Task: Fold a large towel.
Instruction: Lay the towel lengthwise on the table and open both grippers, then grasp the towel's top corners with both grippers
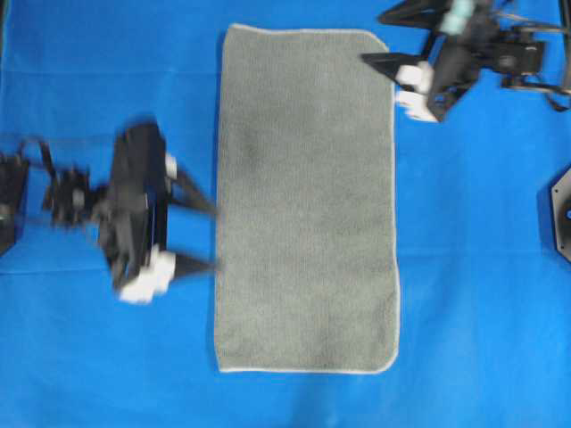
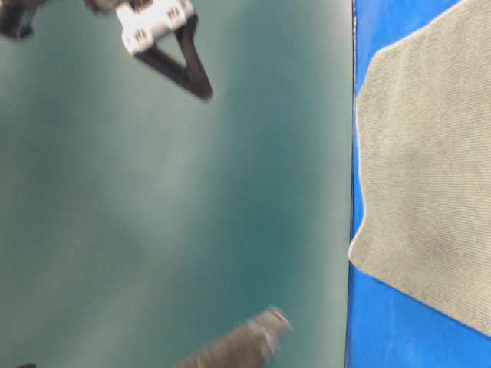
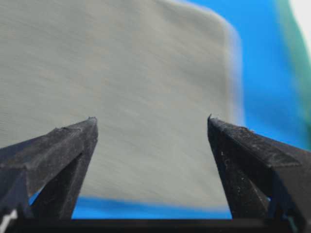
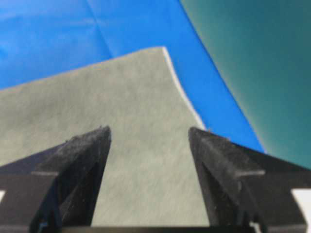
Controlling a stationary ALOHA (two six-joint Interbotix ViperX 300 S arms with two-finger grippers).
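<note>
The towel [image 1: 305, 201] lies flat on the blue-covered bench [image 1: 482, 267] — teal wall behind. Left hand [image 1: 214, 239] and right hand [image 1: 379, 40] flank it, both spread wide, holding nothing.

— Where am I working here?

— It looks like a robot lab bench, not a home. My whole work surface is a plain bright blue cloth [image 1: 482, 339], creased in places, with only one grey-green towel [image 1: 306, 201] laid flat on it.

— What else says lab?

— My two black arms reach in from opposite sides, a black mount plate [image 1: 560, 212] sits at the edge of the cloth, and a bare teal backdrop [image 2: 153, 215] stands behind it. I see no furniture, dishes or shelves of goods, only rig hardware
</note>
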